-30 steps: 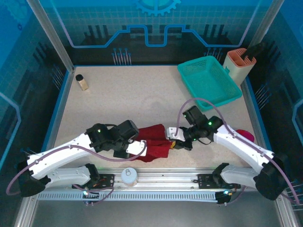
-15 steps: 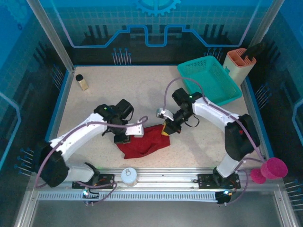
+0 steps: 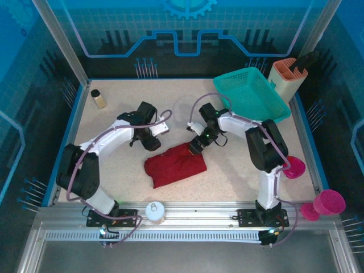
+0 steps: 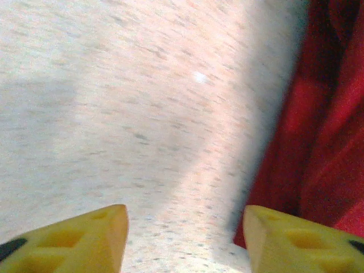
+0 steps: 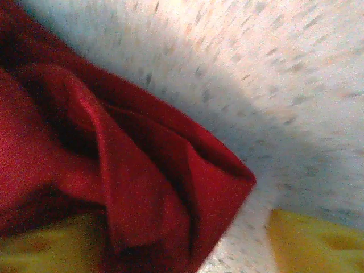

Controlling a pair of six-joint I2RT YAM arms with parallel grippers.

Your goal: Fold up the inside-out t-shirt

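Left gripper (image 4: 185,233): gaping halfway, empty.
Right gripper (image 5: 187,242): gaping wide, cloth lying loose inside.
T-shirt (image 3: 174,165): lying mid-frame, limp; pinch corners.

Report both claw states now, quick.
Left claw: open, empty.
Right claw: open, a shirt corner lies loose between its fingers, not clamped.
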